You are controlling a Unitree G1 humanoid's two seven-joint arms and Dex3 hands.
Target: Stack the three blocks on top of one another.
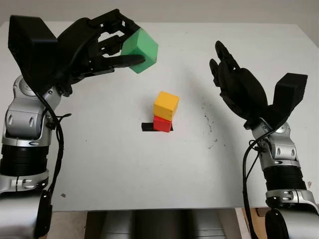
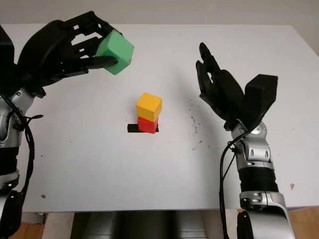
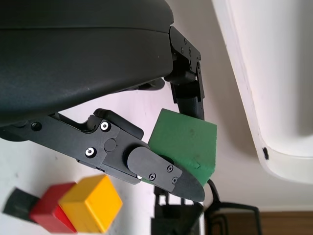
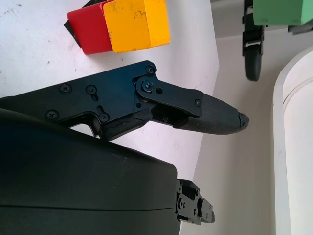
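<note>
The left hand (image 1: pixel 107 42), black w/ a hard plastic shell, is raised above the far left of the worktop (image 1: pixel 109 164). Its fingers (image 3: pixel 164 174) are curled round a green block (image 1: pixel 140 50), pinching it between thumb and upper fingers. The block is a smooth cube, tilted w/ one corner pointing down, held in the air clear of the surface. No writing or label can be read on the hand or block; small screw heads dot the finger joints.

The right hand (image 1: pixel 230 74) is lifted on the right side, palm facing inward toward the centre, open and holding nothing. Its forearm is silver metal w/ black ribbed sections and loose black cables.

Between the two hands, near the middle of the worktop, a yellow block (image 1: pixel 166 105) sits on top of a red block (image 1: pixel 162 124). The yellow cube is a bit bigger and turned slightly off square. The red one stands on a small flat black marker (image 1: pixel 147 126) that shows at its left side. The green block is well apart from this stack, up and to the left.

The worktop is plain white and matte, w/ faint dark specks (image 1: pixel 208 122) right of the stack.
</note>
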